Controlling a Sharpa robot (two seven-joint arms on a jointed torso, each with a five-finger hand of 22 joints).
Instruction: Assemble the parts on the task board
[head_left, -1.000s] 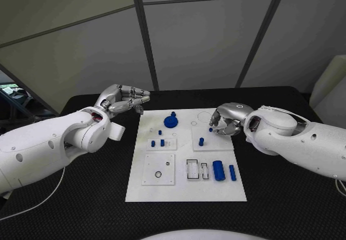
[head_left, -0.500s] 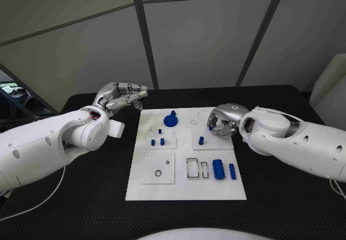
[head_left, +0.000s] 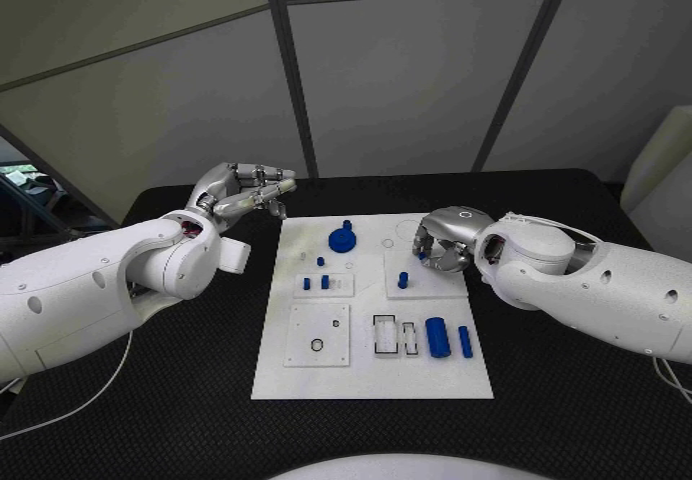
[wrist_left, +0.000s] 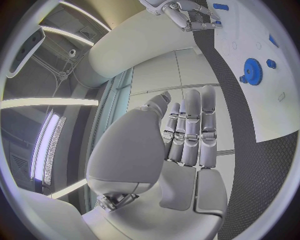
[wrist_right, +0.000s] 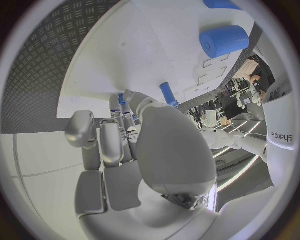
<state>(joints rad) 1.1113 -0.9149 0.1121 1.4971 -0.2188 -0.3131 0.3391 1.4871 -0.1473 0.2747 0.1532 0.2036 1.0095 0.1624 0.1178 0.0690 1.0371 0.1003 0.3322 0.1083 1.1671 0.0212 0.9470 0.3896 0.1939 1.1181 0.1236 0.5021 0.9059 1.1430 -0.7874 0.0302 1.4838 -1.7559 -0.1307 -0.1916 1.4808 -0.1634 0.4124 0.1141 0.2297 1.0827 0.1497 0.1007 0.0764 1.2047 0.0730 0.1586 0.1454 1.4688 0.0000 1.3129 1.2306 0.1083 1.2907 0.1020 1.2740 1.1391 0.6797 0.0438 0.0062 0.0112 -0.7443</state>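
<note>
The task board (head_left: 372, 370) is lying flat mid-table on the black table (head_left: 144, 400). The left hand (head_left: 245, 192) is being held above the table off the board's far left corner, fingers held out nearly straight together, nothing seen in it; in the left wrist view the fingers (wrist_left: 190, 130) are lined up side by side with the thumb alongside. The right hand (head_left: 440, 243) is being held low over the board's far right area, fingers curled down; whether anything is being gripped cannot be told. A blue gear (head_left: 342, 240) is lying near the board's far middle. A small blue peg (head_left: 404, 280) is standing just beside the right hand. Two short blue pegs (head_left: 315, 284) are standing left of centre. A thick blue cylinder (head_left: 437, 338) and a thinner blue rod (head_left: 466, 340) are lying side by side near the right edge. A black ring (head_left: 316, 347) is lying on the near left plate.
</note>
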